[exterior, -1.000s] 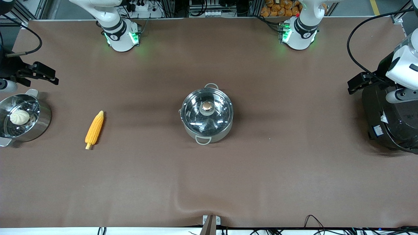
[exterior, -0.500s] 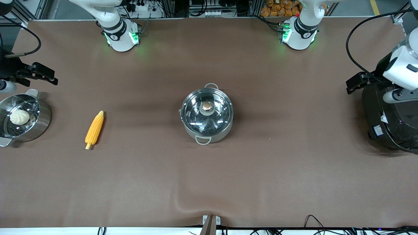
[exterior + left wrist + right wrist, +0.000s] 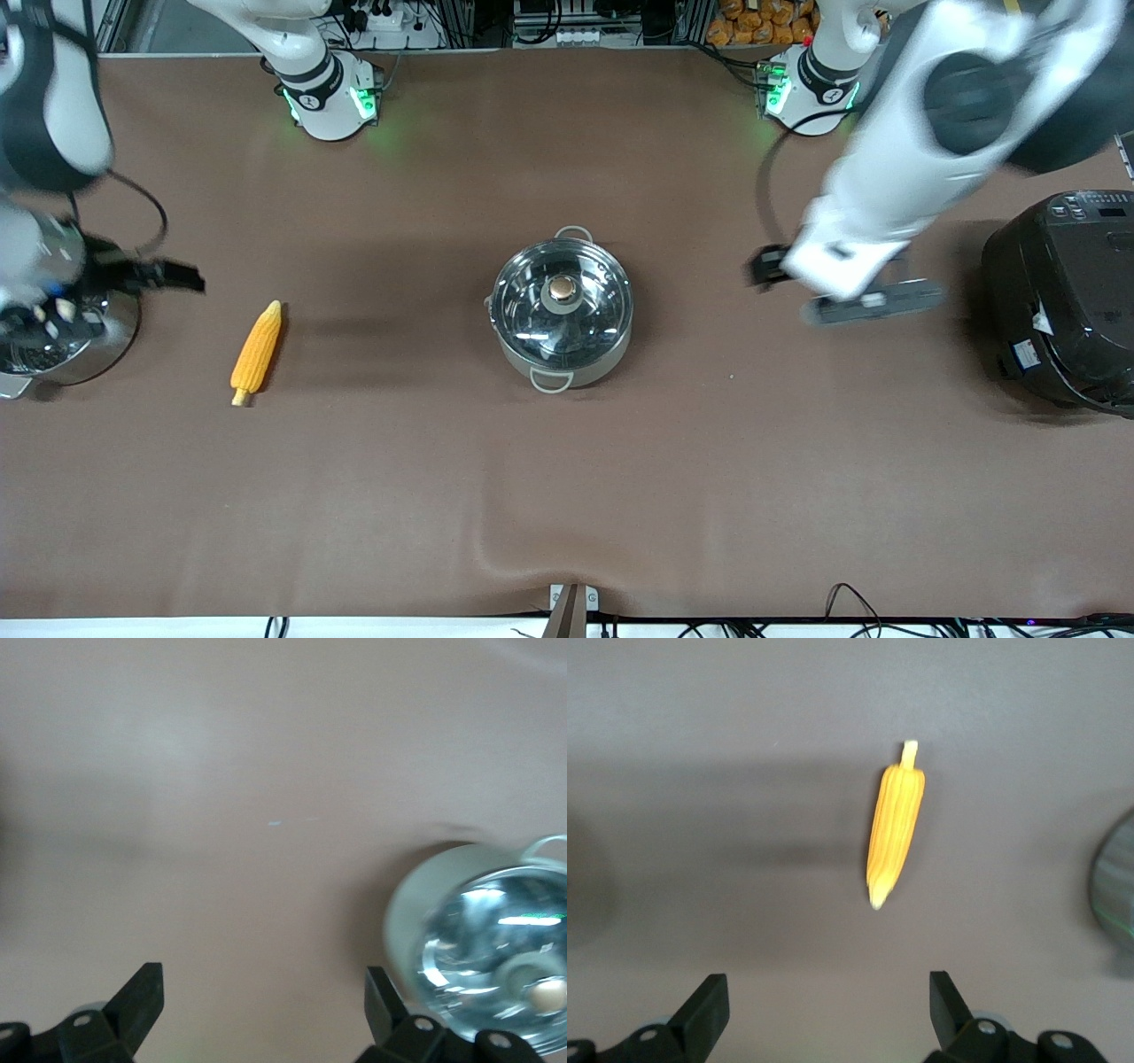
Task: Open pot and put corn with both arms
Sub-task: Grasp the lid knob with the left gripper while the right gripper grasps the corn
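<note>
The pot [image 3: 563,306] stands in the middle of the table [image 3: 567,496], with its glass lid [image 3: 562,303] on it and the copper-coloured knob [image 3: 561,287] in the centre of the lid. One loop handle points toward the front camera and the other points toward the robots' bases. Bare brown cloth lies all around the pot, and nothing touches it.

The corn [image 3: 256,351] lies flat on the table toward the right arm's end, well apart from the pot. Its stub stem points toward the front camera and its tapered tip points toward the bases. There is free cloth on every side of the corn. Between the corn and the table's edge at that end stands the steel steamer pot [image 3: 89,341], partly covered by the right arm.

The right gripper [image 3: 168,276] hangs in the air over the table between the steamer pot and the corn, well above the steamer pot's rim. In the right wrist view its two fingers [image 3: 709,1005] stand wide apart with nothing between them, and the corn [image 3: 896,833] lies on the cloth ahead of them.

The left gripper [image 3: 766,266] is in the air over the open cloth between the pot and the big black rice cooker [image 3: 1063,301]. In the left wrist view its fingers [image 3: 142,997] are also wide apart and hold nothing, and the pot [image 3: 487,948] shows at the edge of that view.
</note>
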Controlling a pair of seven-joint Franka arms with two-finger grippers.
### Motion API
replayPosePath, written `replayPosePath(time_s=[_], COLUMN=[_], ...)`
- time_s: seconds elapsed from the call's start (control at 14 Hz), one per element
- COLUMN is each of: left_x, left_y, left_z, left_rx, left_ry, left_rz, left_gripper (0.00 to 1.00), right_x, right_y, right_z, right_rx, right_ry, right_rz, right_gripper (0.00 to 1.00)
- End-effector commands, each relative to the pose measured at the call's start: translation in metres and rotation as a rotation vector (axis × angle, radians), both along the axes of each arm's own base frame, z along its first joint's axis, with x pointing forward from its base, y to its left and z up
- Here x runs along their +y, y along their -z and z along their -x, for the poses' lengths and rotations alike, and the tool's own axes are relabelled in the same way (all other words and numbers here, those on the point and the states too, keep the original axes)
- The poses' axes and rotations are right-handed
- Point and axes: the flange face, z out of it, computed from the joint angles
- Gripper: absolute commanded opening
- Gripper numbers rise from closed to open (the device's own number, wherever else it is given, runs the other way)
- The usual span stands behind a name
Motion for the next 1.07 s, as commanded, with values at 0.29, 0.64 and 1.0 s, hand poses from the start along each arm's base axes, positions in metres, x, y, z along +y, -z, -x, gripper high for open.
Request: replayPosePath(time_s=[0.29, 0.64, 1.0], left_x=[-0.123, -0.187, -0.217], left_y=[0.082, 0.123, 0.151], left_z=[0.014, 0.043, 0.057], left_rx=[-0.019, -0.021, -0.023], left_ry=[-0.156, -0.244, -0.341], left_rz=[0.043, 0.061, 0.062], left_gripper=[1.0, 1.0, 1.0], right_x=[-0.035, -0.033, -0.031], right_y=[0.137, 0.178, 0.203], right_z=[-0.032, -0.022, -0.019], right_rx=[0.013, -0.007, 0.003], right_ry=[-0.011, -0.026, -0.033], right_rz=[-0.044, -0.037, -0.034], right_gripper=[1.0, 1.0, 1.0])
